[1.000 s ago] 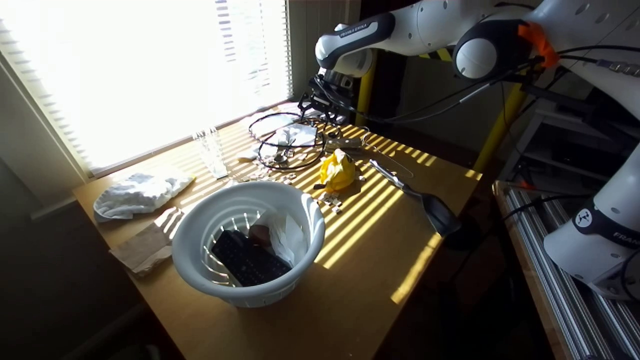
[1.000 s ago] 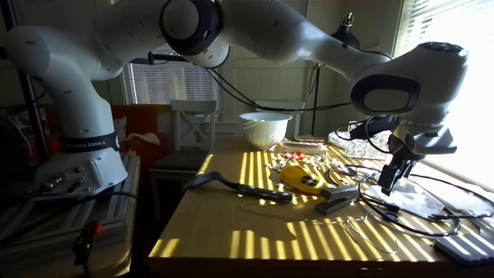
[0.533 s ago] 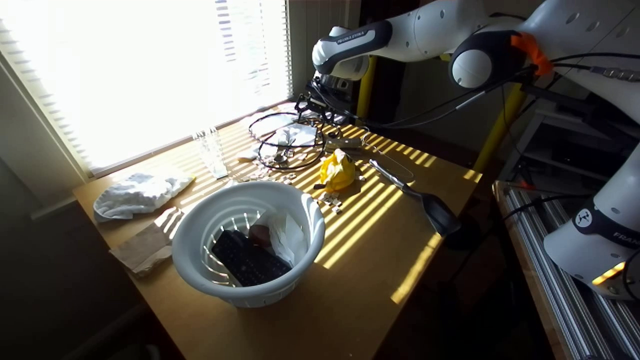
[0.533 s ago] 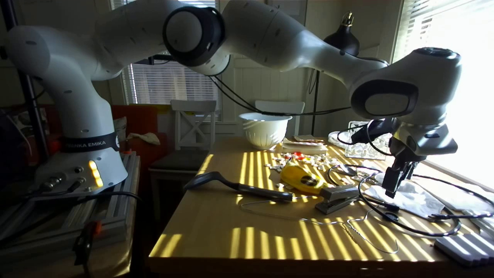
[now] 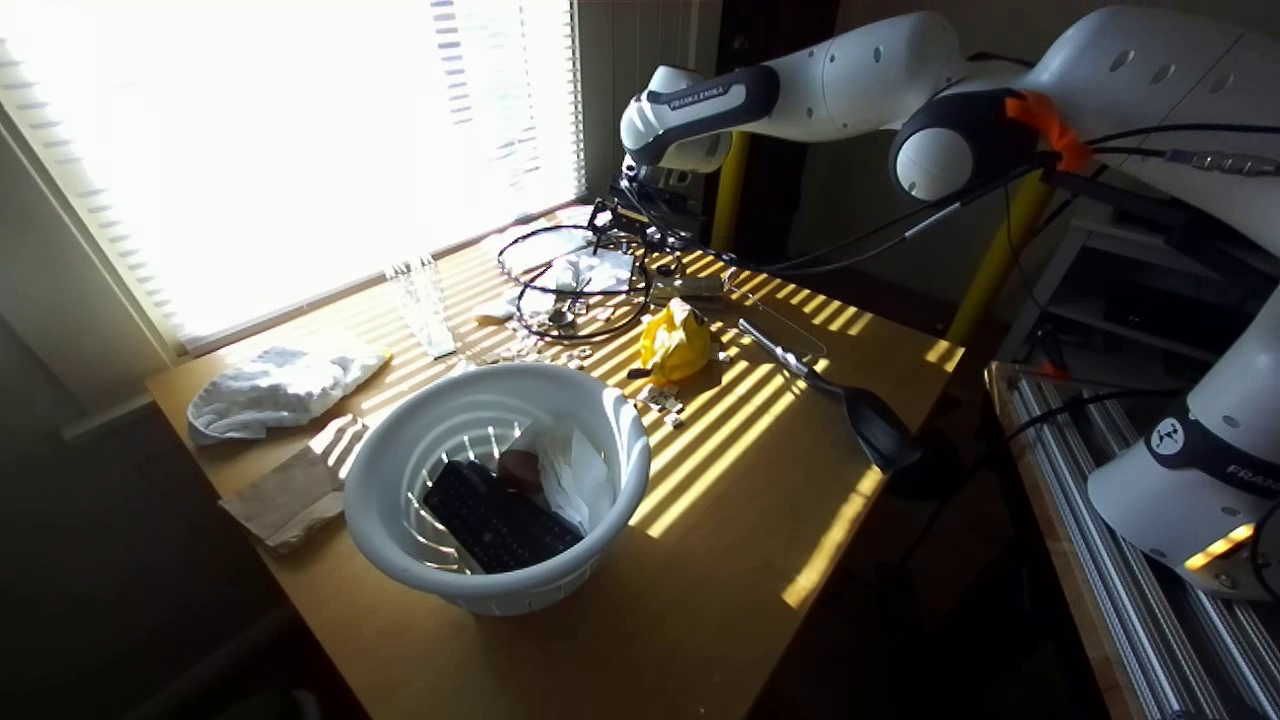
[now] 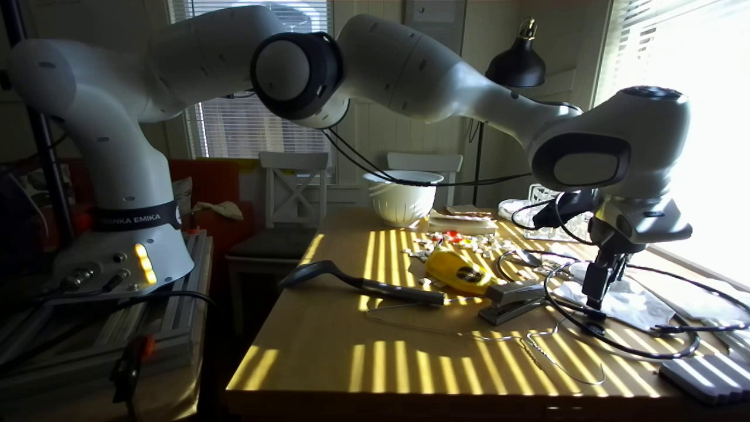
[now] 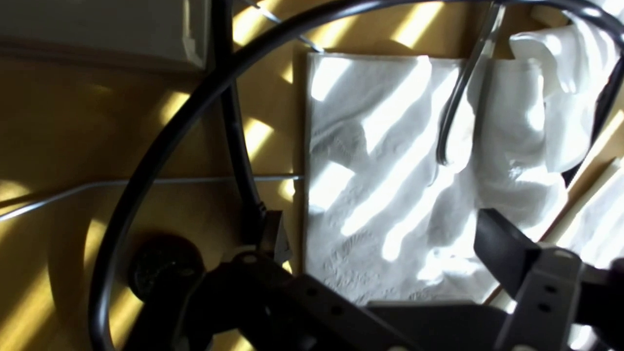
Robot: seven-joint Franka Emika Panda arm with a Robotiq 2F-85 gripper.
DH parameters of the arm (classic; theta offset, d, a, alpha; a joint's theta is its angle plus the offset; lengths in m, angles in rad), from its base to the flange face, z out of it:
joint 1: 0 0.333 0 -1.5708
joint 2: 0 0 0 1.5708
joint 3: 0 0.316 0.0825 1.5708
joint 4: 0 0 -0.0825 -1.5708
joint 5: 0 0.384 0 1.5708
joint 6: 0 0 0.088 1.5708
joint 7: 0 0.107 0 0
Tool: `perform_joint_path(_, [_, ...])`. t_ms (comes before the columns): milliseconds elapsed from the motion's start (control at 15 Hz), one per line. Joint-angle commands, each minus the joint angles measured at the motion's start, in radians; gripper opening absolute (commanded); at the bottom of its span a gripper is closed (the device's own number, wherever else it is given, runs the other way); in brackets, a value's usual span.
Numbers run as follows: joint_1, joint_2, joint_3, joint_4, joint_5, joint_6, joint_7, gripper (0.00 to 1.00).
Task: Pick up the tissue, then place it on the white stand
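Sunlit table (image 6: pixel 328 351), hand (image 7: pixel 386 233) lower, over tissue (image 7: pixel 380 165)

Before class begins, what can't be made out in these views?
Brown thing in bowl: too dim to identify, in an exterior view.
Stand: partly behind black fitting, in an exterior view.
Pale bits: too small, in both exterior views.
Straight cable: lower end behind pincer, wrist view.
Stapler: cut by edges, wrist view.
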Motion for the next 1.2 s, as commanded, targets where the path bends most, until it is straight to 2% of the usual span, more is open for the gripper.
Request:
perform_joint_path(0, [-0.008, 0.065, 0.025, 0.106, -0.03, 0.002, 0.029, 1.0])
perform_joint_path(1133, [-0.039, 0.161, 0.103, 0.267, -0.029, -0.025, 0.035, 1.0])
